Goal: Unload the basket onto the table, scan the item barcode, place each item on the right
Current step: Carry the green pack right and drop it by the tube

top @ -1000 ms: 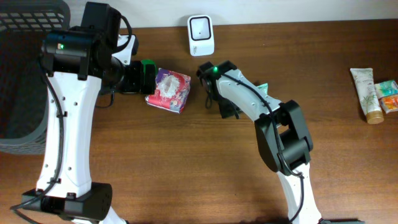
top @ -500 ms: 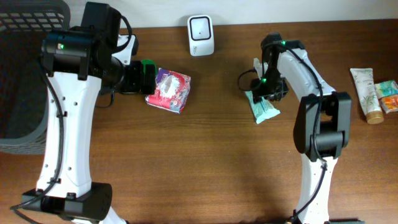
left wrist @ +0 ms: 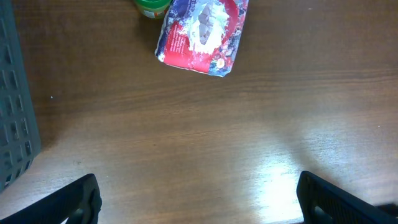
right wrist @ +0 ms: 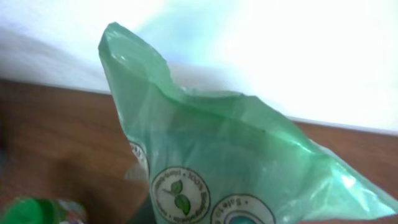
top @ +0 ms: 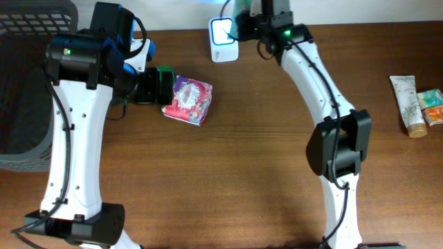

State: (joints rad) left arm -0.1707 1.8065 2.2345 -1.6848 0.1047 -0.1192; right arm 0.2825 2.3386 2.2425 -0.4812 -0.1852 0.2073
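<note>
Holding green packet [right wrist: 217, 155] at the far edge, beside scanner [top: 223, 31] | right gripper [top: 250, 17] clamped on it | left gripper [left wrist: 199, 198] spread apart (idle) | packet presented, scan seemingly registered

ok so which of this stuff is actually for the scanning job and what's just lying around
In the job: green packet, right gripper holding it, white scanner.
Lying about: red-and-white packet, cream tube, small packets, grey basket.
</note>
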